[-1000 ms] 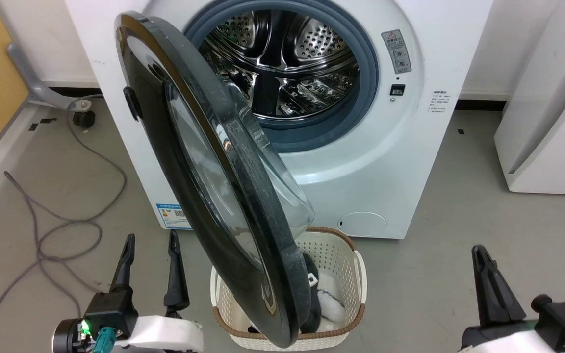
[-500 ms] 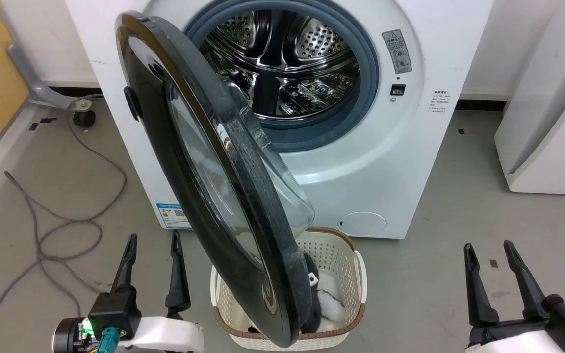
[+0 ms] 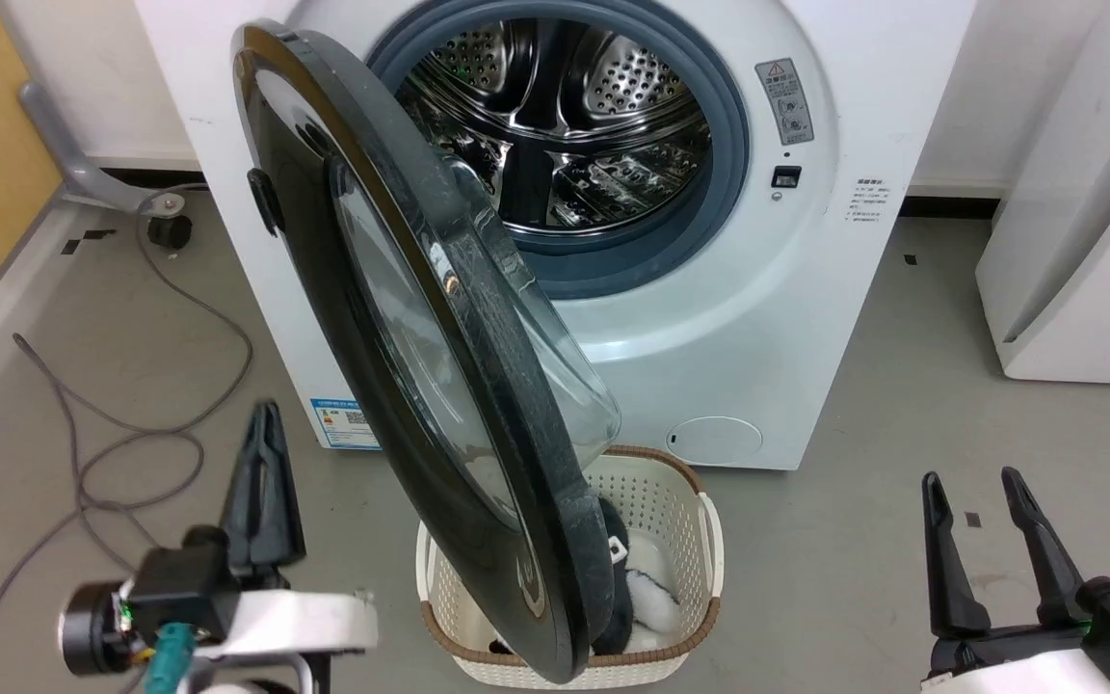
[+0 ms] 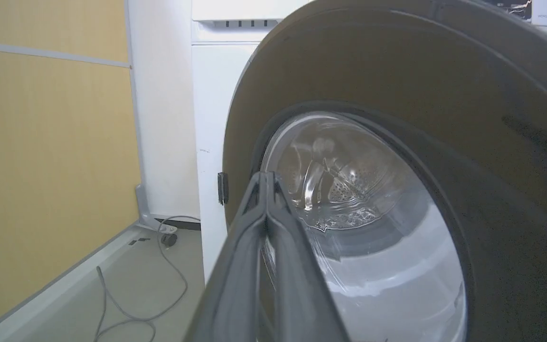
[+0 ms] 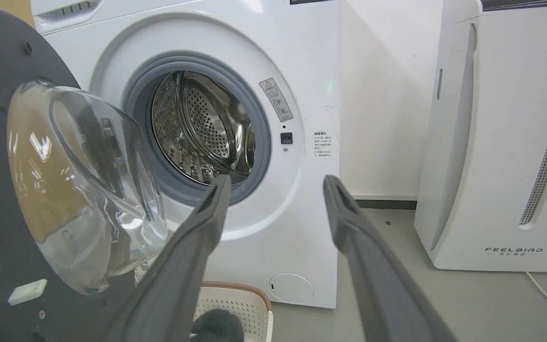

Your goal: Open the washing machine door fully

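Standing partly open, the washing machine door (image 3: 401, 366) is hanging from its hinge on the left side of the washing machine (image 3: 757, 318). It is swung out until it is facing the head camera almost edge-on. Its glossy black outer face is turning left, and its glass bowl window (image 5: 88, 190) is bulging right toward the perforated steel drum (image 3: 565, 125). The drum is lying exposed inside the grey rubber gasket (image 3: 724, 164).

The left claw (image 3: 266, 413) is hovering low at the left, near the door's outer face, with its fingers clenched together on nothing. In the left wrist view its tips are overlapping the window's rim. It appears to be clear of the door, though blur is preventing a firm reading.

The right claw (image 3: 970, 477) is hovering at the lower right over the grey floor, well apart from the door. Its fingers are spread and empty, pointing toward the machine's front.

A white perforated basket (image 3: 709, 540) with a brown rim is sitting on the floor just before the machine, under the door's lower edge. It is holding dark and white soft items (image 3: 651, 588). A grey cable (image 3: 83, 463) is trailing across the floor at left. A white appliance (image 3: 1075, 241) is standing to the machine's right.
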Available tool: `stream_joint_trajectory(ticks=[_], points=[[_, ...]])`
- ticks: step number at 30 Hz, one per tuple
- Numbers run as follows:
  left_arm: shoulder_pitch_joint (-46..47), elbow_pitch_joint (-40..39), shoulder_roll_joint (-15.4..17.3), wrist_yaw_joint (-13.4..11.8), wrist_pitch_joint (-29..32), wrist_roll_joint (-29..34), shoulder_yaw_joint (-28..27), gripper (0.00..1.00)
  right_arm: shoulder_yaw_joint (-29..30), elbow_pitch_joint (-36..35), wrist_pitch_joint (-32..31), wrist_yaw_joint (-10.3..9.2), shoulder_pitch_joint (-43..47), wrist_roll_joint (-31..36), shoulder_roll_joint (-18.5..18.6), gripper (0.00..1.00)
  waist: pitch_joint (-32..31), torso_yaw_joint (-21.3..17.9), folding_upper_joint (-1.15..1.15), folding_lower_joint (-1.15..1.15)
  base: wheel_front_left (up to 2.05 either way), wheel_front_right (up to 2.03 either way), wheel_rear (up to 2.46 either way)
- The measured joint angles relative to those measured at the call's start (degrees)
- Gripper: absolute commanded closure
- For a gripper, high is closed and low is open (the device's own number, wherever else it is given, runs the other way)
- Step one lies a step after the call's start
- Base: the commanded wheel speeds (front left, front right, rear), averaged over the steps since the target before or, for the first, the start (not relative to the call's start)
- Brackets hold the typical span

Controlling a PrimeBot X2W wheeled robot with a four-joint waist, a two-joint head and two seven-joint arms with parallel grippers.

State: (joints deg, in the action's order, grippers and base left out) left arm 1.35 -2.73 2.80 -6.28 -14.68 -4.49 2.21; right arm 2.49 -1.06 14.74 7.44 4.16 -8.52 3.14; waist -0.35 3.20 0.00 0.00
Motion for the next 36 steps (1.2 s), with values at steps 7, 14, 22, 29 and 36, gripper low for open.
stream_joint_trajectory(ticks=[7,14,22,29,36], points=[[2.38,-6.82,0.01,1.87,-0.01,-0.14,0.77,1.00,0.35,-0.30,0.00,0.00,0.00,-0.34,0.00,0.00,0.10,0.00,0.00,0.00,0.00,0.00,0.00],[4.29,-12.72,0.00,3.04,-0.07,-0.68,6.11,1.00,0.47,-0.68,0.00,0.00,0.00,-0.53,0.00,0.00,0.06,-0.04,0.00,0.00,0.00,0.00,0.00],[4.85,-15.69,-0.02,4.69,-0.07,-0.64,13.57,1.00,0.33,-0.77,0.00,0.00,0.00,-0.38,0.00,0.00,-0.22,-0.25,0.00,0.00,0.00,0.00,0.00],[4.85,-16.30,-0.02,6.46,-0.08,-0.67,20.93,1.00,0.29,-0.83,0.00,0.00,0.00,0.02,0.00,0.00,-0.26,-0.16,0.00,-0.01,0.00,0.00,0.00],[4.85,-15.84,-0.03,7.48,-0.07,-1.49,28.42,1.00,-0.15,-0.83,0.00,0.00,0.00,0.49,0.00,0.00,-0.19,-0.40,0.00,-0.01,0.00,0.00,0.00]])
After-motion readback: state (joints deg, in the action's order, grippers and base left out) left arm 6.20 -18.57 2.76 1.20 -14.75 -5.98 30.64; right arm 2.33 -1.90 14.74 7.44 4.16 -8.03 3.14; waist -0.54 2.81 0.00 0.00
